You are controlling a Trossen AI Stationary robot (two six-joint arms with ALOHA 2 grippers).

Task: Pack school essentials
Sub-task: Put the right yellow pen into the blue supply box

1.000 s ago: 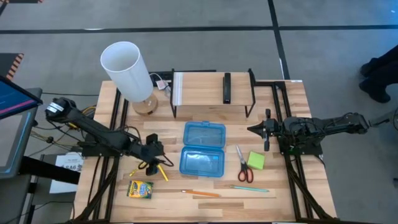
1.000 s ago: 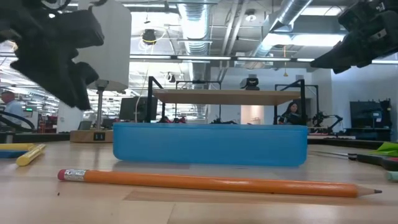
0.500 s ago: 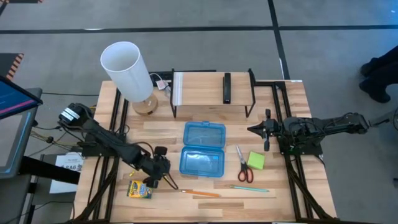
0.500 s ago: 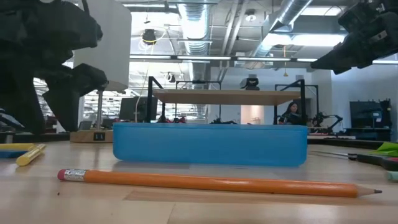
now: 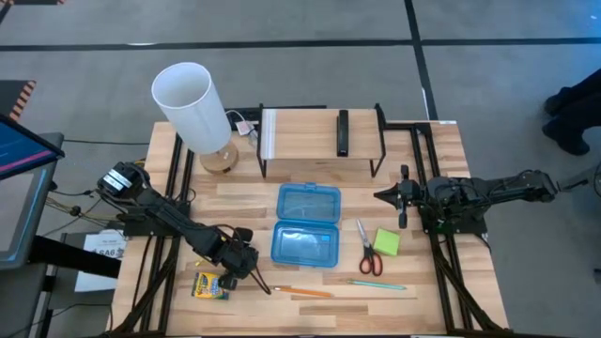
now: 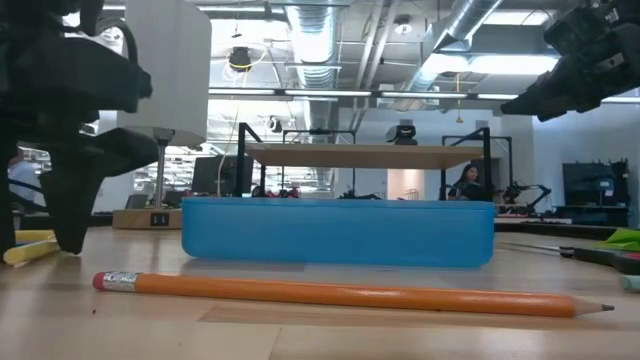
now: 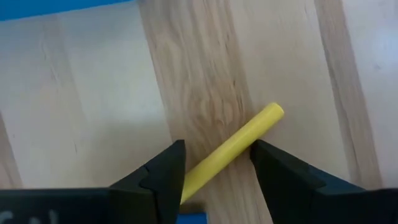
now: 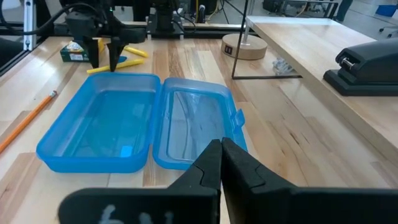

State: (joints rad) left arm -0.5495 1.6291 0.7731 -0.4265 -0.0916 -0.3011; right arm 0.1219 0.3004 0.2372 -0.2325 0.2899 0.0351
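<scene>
Left gripper (image 7: pixel 214 163): jaws released, straddling yellow pencil (image 7: pixel 239 144) lying on table (image 7: pixel 81 124) beside open blue case (image 5: pixel 306 227). Advised: settle lower, centre pencil between jaws, then clench. Right gripper (image 8: pixel 221 152): jaws clenched, empty, waiting near scissors (image 5: pixel 368 249)

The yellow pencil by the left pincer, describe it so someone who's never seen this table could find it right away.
Start at the open blue case mid-table and look toward the left arm's side. The left pincer is lowered there, open, straddling the yellow pencil lying flat on the wood beside the crayon box. It is plain yellow, unlike the orange pencil nearer the front edge.
</scene>
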